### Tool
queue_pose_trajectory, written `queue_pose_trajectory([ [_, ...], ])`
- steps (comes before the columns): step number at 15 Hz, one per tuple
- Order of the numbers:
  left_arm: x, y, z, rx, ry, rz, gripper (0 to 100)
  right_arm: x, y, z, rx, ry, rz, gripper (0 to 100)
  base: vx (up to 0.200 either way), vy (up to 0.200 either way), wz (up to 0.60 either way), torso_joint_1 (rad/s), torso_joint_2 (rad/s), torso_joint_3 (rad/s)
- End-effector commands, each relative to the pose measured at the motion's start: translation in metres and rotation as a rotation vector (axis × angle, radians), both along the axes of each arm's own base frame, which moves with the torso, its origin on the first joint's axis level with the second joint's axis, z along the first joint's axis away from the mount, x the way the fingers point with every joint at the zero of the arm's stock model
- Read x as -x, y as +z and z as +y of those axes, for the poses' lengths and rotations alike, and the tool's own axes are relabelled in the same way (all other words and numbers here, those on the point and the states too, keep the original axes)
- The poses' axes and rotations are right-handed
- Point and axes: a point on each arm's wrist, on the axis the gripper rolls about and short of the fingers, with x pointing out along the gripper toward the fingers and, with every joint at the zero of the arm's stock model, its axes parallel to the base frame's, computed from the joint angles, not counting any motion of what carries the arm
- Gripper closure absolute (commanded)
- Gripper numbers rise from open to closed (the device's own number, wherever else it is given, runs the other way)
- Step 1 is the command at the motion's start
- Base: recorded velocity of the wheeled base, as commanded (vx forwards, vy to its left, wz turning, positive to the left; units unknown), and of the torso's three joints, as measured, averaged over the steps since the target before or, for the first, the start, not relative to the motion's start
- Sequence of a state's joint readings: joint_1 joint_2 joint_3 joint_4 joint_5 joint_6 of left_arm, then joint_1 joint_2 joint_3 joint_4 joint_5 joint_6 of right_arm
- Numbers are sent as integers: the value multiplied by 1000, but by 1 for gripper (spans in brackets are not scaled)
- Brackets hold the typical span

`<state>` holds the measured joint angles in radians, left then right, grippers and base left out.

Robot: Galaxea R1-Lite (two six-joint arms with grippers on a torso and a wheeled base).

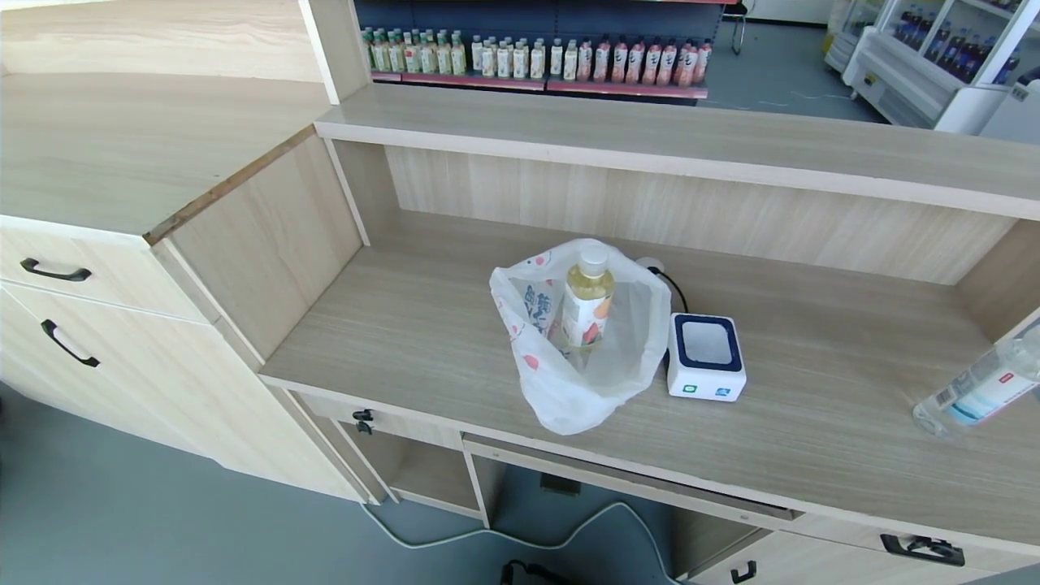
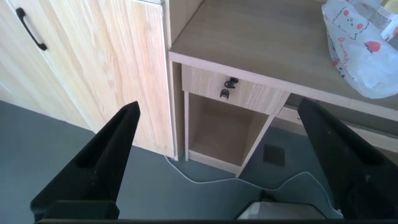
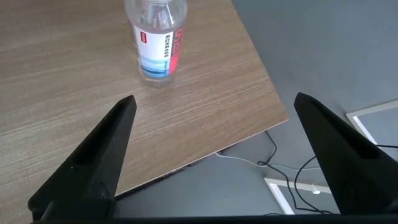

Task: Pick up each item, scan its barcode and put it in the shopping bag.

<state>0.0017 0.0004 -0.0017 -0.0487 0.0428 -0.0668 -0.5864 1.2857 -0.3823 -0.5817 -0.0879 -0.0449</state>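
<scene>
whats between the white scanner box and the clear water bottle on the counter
Nothing: in the head view, only bare wooden countertop runs from the white square barcode scanner to the clear plastic water bottle.

Table (image 1: 812, 406): pale wood-grain laminate, matt and smooth. Shopping bag (image 1: 569, 398): thin translucent white plastic, crinkled, with a faint sheen and small prints. Tea bottle (image 1: 587, 305): clear glossy plastic, slick label, white plastic cap. Scanner (image 1: 706, 357): smooth white plastic casing, dark glossy window. Water bottle (image 1: 979, 390): transparent plastic, shiny film label. Left end effector (image 2: 219, 104) and right end effector (image 3: 216, 98): matt black. Drawer handles (image 1: 55, 272): black, satin. Floor (image 1: 122, 512): grey, smooth, dull.
</scene>
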Motion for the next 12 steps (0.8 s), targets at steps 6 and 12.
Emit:
queue_pose_trajectory([
  [6, 0, 0, 0, 105, -7, -4, 0, 0, 1, -1, 0, 6, -11, 0, -167, 0, 0, 14, 4, 2],
  [12, 0, 0, 0, 110, -1, -6, 0, -5, 10, -3, 51, 79, -61, 0, -33, 0, 0, 0, 0, 0],
])
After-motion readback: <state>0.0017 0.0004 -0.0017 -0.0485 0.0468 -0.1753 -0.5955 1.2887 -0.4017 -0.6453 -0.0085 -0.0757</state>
